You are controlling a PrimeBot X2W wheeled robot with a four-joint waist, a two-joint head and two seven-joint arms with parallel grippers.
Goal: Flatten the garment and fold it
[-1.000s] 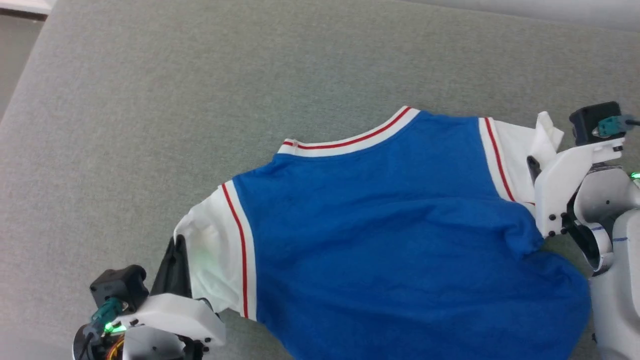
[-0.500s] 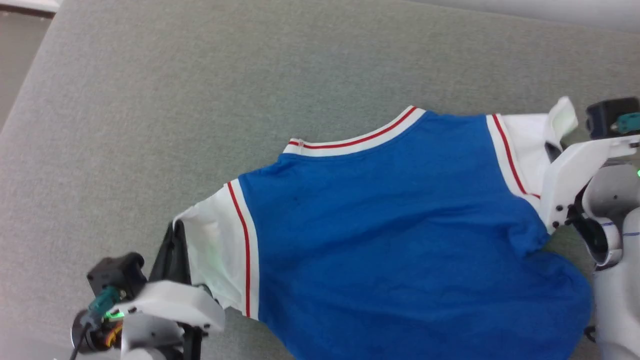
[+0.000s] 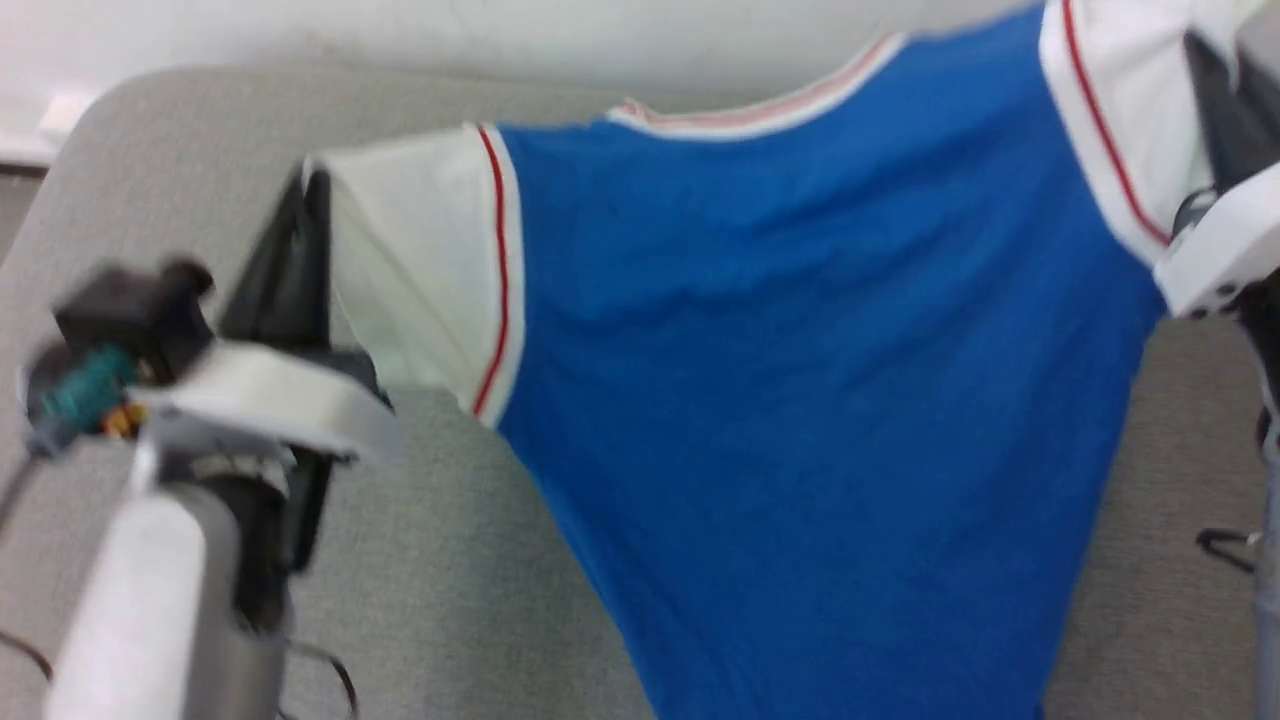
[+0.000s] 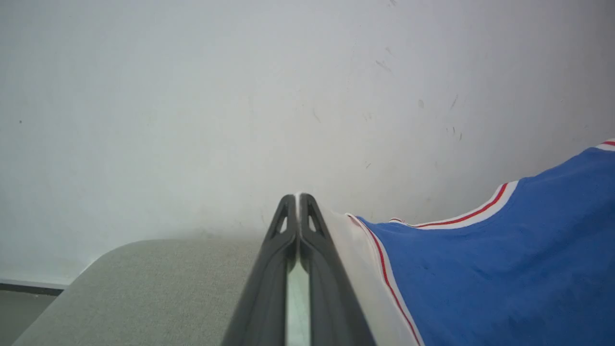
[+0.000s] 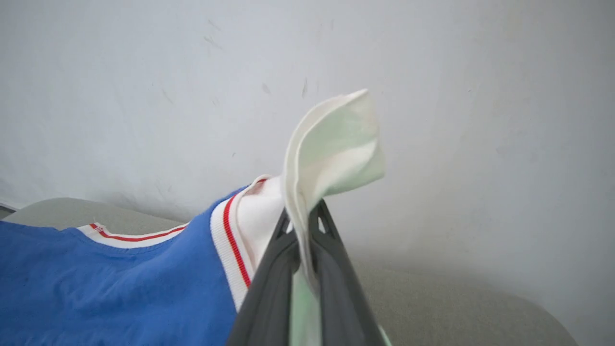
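The garment (image 3: 800,380), a royal-blue T-shirt with white sleeves and red-striped white bands, hangs stretched between my two grippers above the grey surface. My left gripper (image 3: 312,190) is shut on the edge of the white left sleeve (image 3: 410,270). In the left wrist view its fingers (image 4: 281,240) press together on pale cloth, with the blue body (image 4: 504,269) to their right. My right gripper (image 5: 301,216) is shut on the other white sleeve (image 5: 331,144), whose cuff sticks up past the fingertips. The shirt's lower hem runs off the bottom of the head view.
A grey fabric-covered surface (image 3: 430,560) lies under the shirt, with a rounded corner at the far left (image 3: 110,110). A white wall (image 4: 192,96) rises right behind it. A dark cable (image 3: 1225,545) shows at the right edge.
My right gripper has shut on the right sleeve. Both grippers have lifted the shirt off the grey surface, so it hangs between them. The head view has tilted up towards the wall.
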